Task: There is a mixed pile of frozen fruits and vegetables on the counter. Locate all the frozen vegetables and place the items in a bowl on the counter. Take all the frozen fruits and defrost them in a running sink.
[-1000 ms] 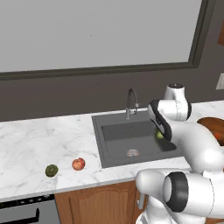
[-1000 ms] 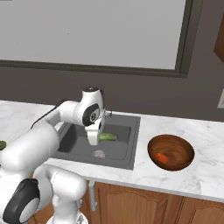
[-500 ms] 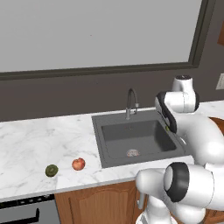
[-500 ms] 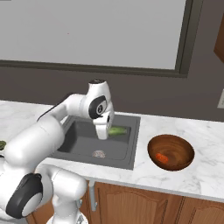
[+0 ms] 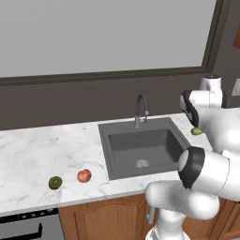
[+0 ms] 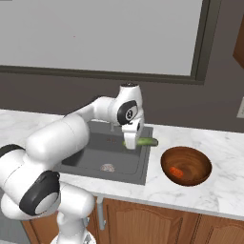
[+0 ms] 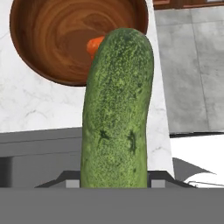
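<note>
– Where is the cucumber (image 6: 143, 141) right now?

– Clamped in the jaws of the gripper (image 6: 131, 141). In the right base view it lies roughly level, held by one end, with its free end sticking out toward the bowl (image 6: 186, 165). It hangs over the right edge of the sink (image 6: 86, 157), where the basin meets the white marble surface (image 6: 224, 186).

– And from the hand camera?

– The cucumber (image 7: 116, 113) rises straight up the middle of that view, its rounded tip overlapping the inside of the bowl (image 7: 39, 39). The carrot (image 7: 94, 46) peeks out just left of that tip, lying inside the bowl.

– So the carrot is in the bowl?

– Yes; the right base view shows the carrot (image 6: 176, 171) as a small orange shape on the bowl's floor.

– What about the fruits?

– The red apple (image 5: 84, 176) and the dark green round fruit (image 5: 55, 182) sit near each other on the surface, left of the sink (image 5: 140, 145) and well apart from it, near the front edge. The faucet (image 5: 141, 109) stands at the back of the basin; I cannot tell whether water runs.
</note>
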{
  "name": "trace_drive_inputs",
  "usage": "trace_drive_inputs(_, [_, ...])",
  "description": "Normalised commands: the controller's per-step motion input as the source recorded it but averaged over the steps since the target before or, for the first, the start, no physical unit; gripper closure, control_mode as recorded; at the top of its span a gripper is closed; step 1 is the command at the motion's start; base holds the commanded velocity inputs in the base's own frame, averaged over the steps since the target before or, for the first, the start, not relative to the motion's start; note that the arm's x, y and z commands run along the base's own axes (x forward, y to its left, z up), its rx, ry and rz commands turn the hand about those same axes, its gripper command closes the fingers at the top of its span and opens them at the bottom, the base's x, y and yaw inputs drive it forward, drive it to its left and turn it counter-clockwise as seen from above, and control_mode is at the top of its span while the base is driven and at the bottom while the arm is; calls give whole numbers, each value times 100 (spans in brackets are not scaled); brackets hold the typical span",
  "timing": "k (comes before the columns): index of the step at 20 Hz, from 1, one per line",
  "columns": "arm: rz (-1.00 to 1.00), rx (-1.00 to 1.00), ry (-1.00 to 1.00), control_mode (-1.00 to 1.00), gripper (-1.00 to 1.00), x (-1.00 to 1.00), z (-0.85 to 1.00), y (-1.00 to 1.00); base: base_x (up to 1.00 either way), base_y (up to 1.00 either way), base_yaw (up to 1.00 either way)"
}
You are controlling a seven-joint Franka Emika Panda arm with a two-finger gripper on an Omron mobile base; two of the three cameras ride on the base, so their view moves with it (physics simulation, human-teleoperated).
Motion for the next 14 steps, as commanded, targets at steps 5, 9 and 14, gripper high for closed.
trace_drive_inputs(5, [-1, 5, 0, -100, 100, 0, 2, -52, 0, 0, 0])
trace_drive_inputs(9, [0, 8, -2, -100, 100, -10, 0, -47, 0, 0, 0])
trace_drive_inputs(14, [0, 6, 0, -100, 100, -5, 0, -51, 0, 0, 0])
